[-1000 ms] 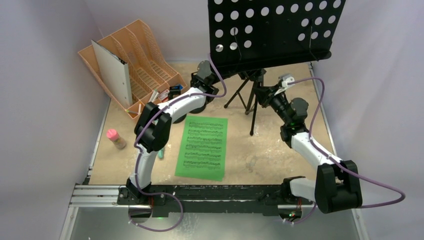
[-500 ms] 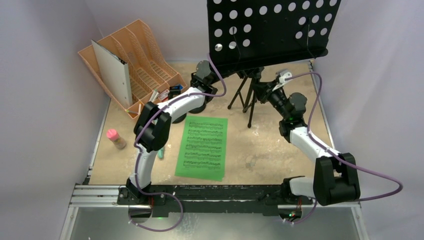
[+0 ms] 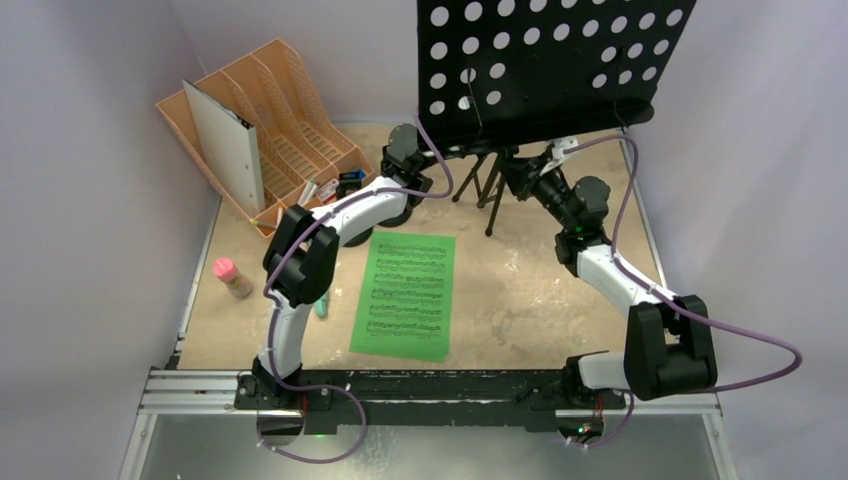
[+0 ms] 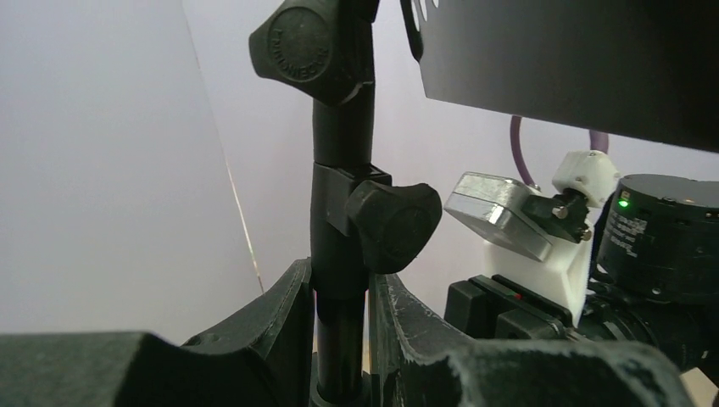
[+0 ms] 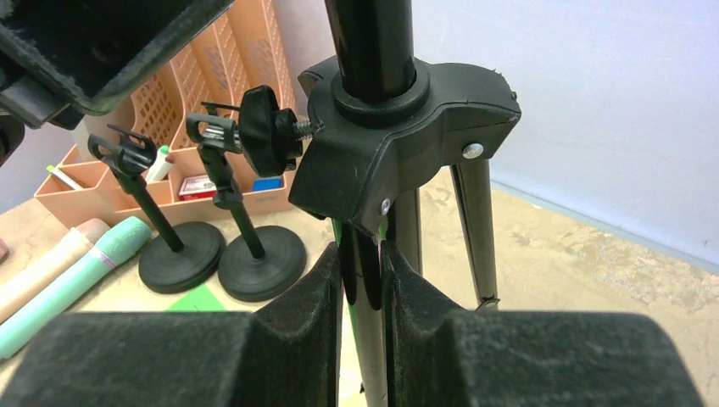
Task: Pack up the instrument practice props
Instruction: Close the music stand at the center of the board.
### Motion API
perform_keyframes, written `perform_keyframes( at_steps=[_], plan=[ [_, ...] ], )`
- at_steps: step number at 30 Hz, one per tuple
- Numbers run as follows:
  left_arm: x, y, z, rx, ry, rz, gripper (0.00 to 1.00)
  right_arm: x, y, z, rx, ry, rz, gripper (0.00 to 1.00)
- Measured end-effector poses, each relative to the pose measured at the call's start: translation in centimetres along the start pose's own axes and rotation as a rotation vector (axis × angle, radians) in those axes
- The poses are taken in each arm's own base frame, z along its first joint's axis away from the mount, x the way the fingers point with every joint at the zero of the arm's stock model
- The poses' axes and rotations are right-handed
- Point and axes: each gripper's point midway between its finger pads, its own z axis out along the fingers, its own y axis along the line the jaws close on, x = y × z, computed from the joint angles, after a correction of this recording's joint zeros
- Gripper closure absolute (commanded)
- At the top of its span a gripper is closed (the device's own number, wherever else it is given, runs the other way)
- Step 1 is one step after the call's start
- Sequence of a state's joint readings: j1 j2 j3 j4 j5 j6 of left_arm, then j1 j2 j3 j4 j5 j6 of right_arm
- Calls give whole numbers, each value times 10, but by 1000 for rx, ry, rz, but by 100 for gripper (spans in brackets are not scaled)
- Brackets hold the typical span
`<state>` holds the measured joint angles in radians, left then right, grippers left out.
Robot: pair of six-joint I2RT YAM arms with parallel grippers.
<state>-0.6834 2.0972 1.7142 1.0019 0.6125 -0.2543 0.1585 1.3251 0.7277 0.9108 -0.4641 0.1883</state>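
The black tripod (image 3: 490,185) carries its perforated music desk (image 3: 550,60) at the back of the table. My left gripper (image 4: 339,288) is shut on the tripod's upright pole (image 4: 341,203), just under a clamp knob (image 4: 394,225). My right gripper (image 5: 362,271) is shut on a tripod leg right below the leg hub (image 5: 407,144). In the top view the desk hides both grips. A green sheet-music page (image 3: 405,295) lies flat at mid-table. Two black round-based clip poles (image 5: 178,254) (image 5: 259,259) stand by the teal microphone (image 5: 68,284) and the pink one (image 3: 231,277).
The orange slotted file rack (image 3: 290,130) with a grey binder (image 3: 228,140) stands at the back left, small items at its foot. White walls close in on the left, back and right. A black rail (image 3: 420,385) runs along the near edge by the arm bases.
Both arms have kept hold of the tripod; its legs now sit farther back and closer together in the top view. The right arm has stretched farther back.
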Motion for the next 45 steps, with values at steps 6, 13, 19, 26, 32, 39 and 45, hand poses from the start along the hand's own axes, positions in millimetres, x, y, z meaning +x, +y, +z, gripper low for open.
perform_keyframes(
  at_steps=[6,13,19,26,32,39,45],
  plan=[
    [-2,-3,-2,-5,-22,-33,100,0,1,1,-3,3,-17,100],
    [-3,-4,-3,-29,-40,-114,100,1,2,-4,5,29,-20,100],
    [-2,1,-5,-80,-57,-175,100,2,2,-6,16,51,-12,100],
    [2,14,-11,-160,-66,-234,100,1,-2,-5,33,69,-8,99],
    [-1,11,-14,-156,-76,-229,100,3,1,-6,21,57,-9,88],
    [0,6,-13,-128,-66,-228,100,-10,1,-6,25,-28,-13,40],
    [1,4,-13,-121,-62,-229,100,-20,-11,-4,58,-86,-29,18]
  ],
)
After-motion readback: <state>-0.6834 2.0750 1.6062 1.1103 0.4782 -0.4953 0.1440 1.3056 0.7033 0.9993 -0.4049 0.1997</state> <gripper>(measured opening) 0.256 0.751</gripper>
